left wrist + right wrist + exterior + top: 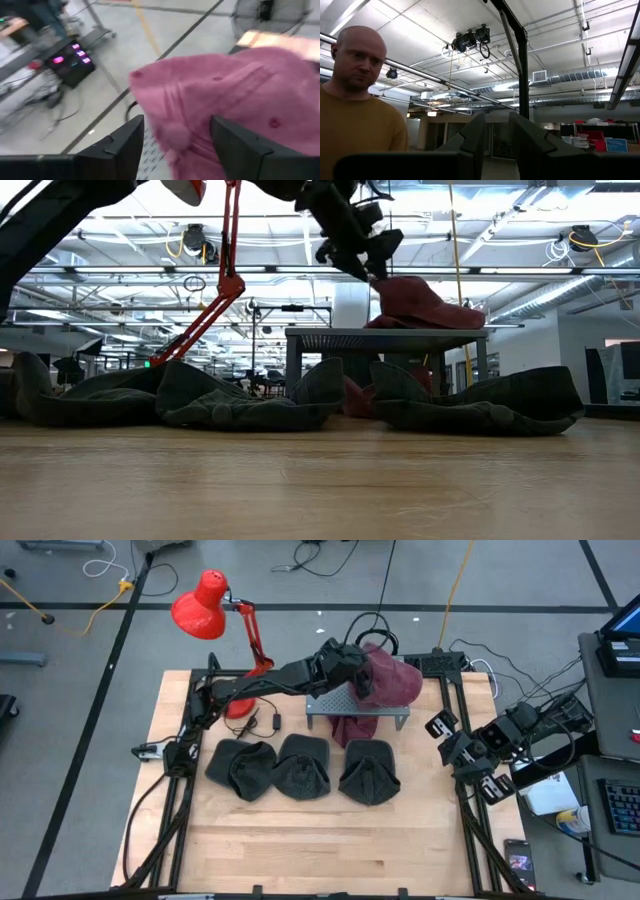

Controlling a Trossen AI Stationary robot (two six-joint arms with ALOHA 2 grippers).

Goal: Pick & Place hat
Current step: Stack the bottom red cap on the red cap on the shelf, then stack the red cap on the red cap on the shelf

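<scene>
The left gripper (175, 145) is seen over the small grey metal stand (330, 706) at the far side of the table, its two dark fingers (125, 145) spread apart with the soft maroon cloth hat (240, 95) between them; the cloth lies close to both fingers, but a firm grip is not shown. The maroon hat is set on top of the stand, partly draped over its edge. A second maroon cloth (352, 727) is seen under the stand. Three dark grey cloth hats (300, 766) are laid in a row on the pale wooden table (300, 850) nearer the front. A red desk lamp (203, 606) is mounted behind. The right gripper (495, 135) is parked at the table's right edge, fingers nearly together, pointed at the ceiling, nothing held. A person (355, 110) in a mustard top is visible beyond it.
</scene>
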